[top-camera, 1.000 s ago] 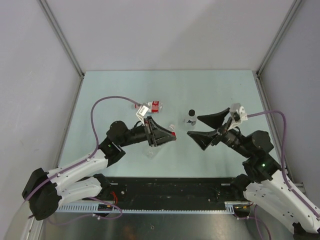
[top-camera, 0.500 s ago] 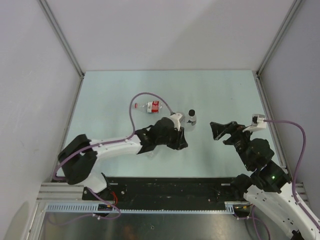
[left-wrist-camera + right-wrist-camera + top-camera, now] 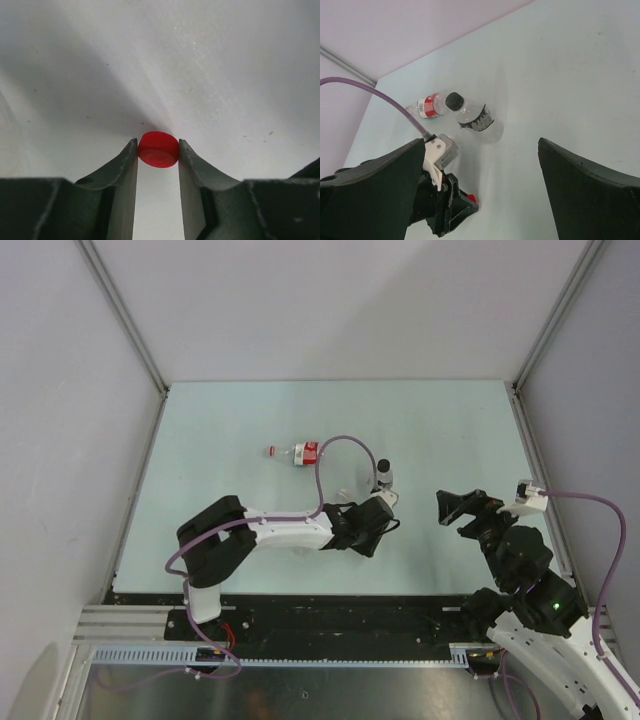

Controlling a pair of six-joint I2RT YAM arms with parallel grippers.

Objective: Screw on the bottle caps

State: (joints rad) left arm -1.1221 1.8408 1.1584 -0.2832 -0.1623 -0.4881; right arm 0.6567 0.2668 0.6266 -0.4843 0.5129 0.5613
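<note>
red-and-white bottle label (image 3: 426, 106) unreadable, black label (image 3: 481, 121) illegible

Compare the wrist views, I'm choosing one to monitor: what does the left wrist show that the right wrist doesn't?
Only left wrist: close detail of the red cap pinched at both sides in the left claw. Only right wrist: the black-capped bottle, the red-labelled bottle lying down, the wide-open right claw. Both: the left claw, the red cap at its tip, the table.

Red cap (image 3: 158, 149): one, small and round, its flat top tilted toward the camera, seated between the tips of the left gripper (image 3: 158, 151).
Fingers (image 3: 125, 172): two, dark, one touching each side of the cap.
Table (image 3: 235, 70): pale and lightly speckled, with a grey shadow spreading up and left from the cap.
</note>
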